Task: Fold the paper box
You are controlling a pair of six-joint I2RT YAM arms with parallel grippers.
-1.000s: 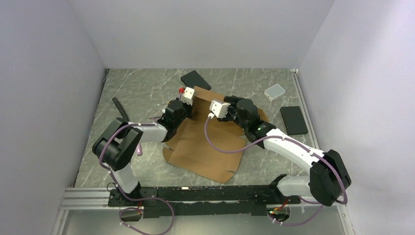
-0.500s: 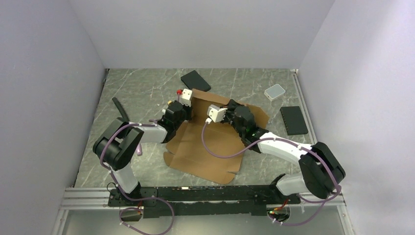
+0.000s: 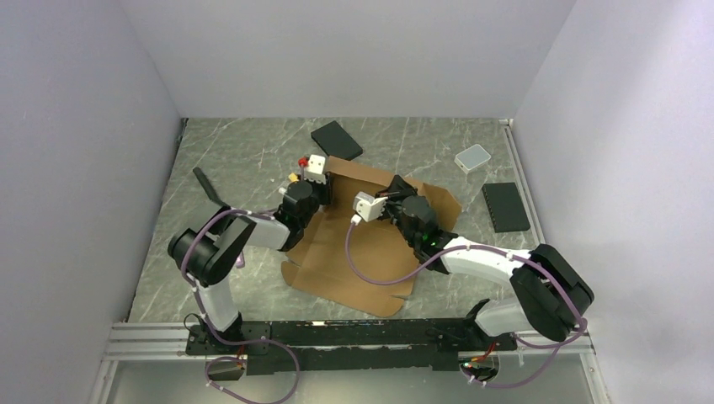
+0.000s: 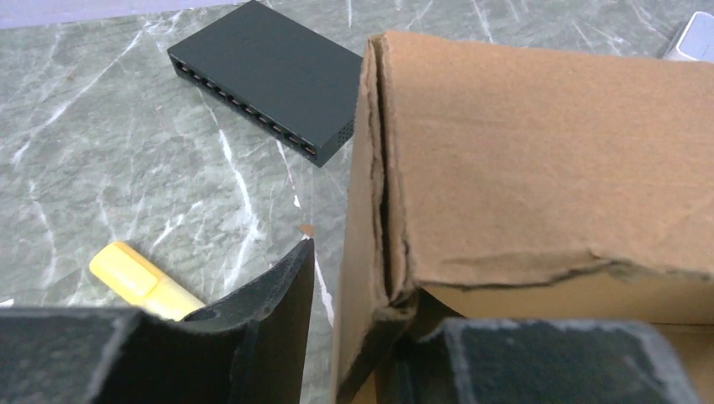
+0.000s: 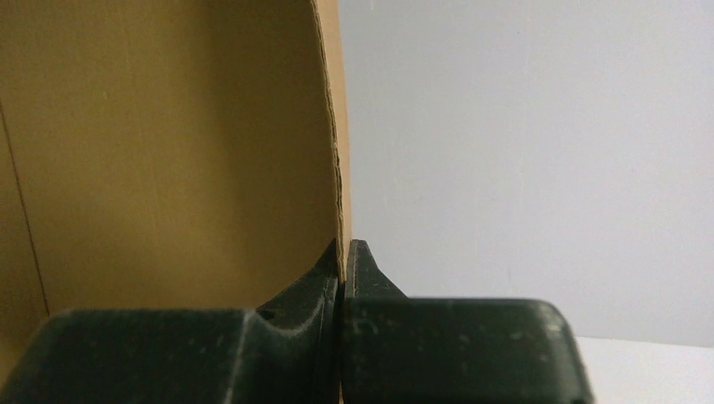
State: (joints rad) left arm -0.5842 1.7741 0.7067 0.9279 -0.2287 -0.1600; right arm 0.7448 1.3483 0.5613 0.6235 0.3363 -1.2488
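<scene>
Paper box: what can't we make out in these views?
- Left wrist: the yellow object is cut off by the left gripper finger, so its identity is unclear. The inner finger sits behind the paper box wall, so contact is unseen.
- Right wrist: the right gripper pinches a cardboard edge, but which flap it is lies out of frame.
- Top external: both grippers' bodies cover the wall they work on, hiding the fingertips.

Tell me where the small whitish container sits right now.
In the top view the small whitish container sits far right on the table, just beyond the black slab near the right edge and to the right of the paper box, touching neither.
</scene>
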